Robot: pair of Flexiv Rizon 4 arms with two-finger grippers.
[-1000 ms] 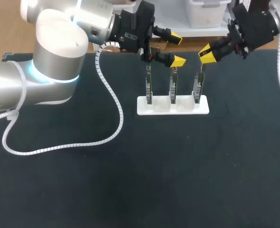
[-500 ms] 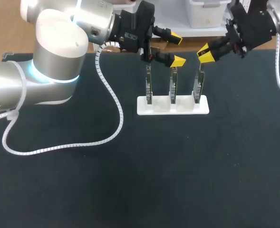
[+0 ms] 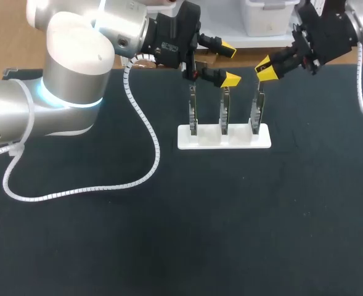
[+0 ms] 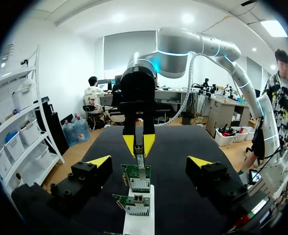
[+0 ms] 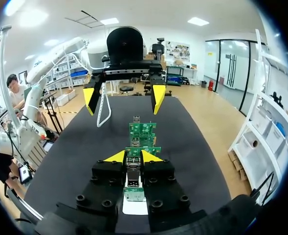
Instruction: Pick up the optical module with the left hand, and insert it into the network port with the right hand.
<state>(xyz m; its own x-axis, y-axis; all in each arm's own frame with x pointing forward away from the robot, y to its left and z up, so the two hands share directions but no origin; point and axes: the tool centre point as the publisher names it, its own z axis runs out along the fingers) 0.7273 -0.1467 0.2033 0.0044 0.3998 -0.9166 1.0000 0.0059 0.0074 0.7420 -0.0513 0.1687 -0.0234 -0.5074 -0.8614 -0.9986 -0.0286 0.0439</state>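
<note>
Two-arm station at a dark table (image 3: 169,246). A white holder (image 3: 264,142) stands toward the table's far side and carries three green port boards (image 3: 224,117), each upright in its own slot, the slots side by side in one row. The right gripper (image 5: 134,156), coming in from the right, is closed on the optical module (image 5: 133,171): both yellow-tipped fingers press it from opposite sides. The module points down from them, directly over the end board (image 3: 255,114) nearest that arm. Whether the module's lower end already touches that board's port cannot be told from these views. The left gripper (image 3: 230,63) hovers above the boards farther from the right arm, its fingers spread wide and holding nothing. In its wrist view the two nearer boards stand ahead of the gap between its fingers, touching neither, with the right gripper and the module in line beyond them. Print on the boards and on the module is too small to read. A white spiral cable (image 3: 145,148) from the left arm loops across the table beside the holder, apart from it.
</note>
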